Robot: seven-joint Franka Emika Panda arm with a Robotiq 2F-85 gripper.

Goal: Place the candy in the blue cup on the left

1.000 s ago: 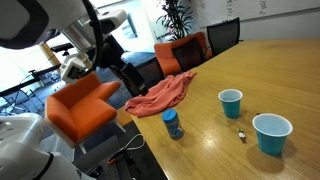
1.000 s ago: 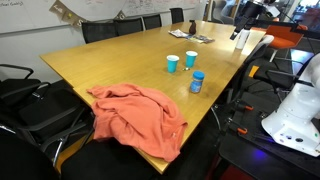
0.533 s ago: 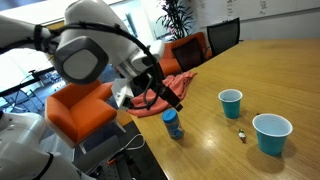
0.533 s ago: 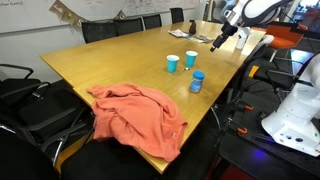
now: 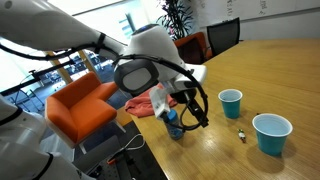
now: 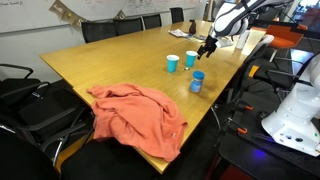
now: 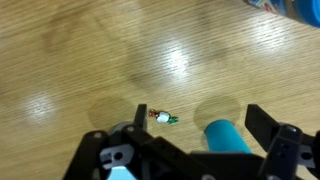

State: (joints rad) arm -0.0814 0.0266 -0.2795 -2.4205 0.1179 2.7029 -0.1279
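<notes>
Wooden table (image 5: 270, 70) fills the middle of the room | robot arm (image 5: 140, 70) reaches over its edge | orange cloth (image 6: 135, 115) lies heaped at one corner | blue cup (image 5: 231, 102) stands upright near a wider cup (image 5: 272, 133) | gripper (image 6: 205, 47) hangs above the tabletop, jaws apart, holding nothing | candy (image 7: 160, 117) lies on bare wood between the cups.

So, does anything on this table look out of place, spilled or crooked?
Only the orange cloth: it lies crumpled at the corner of the table and hangs over the edge. The smaller cup and the wider cup stand upright, nothing is spilled, and the candy lies loose on the wood.
</notes>
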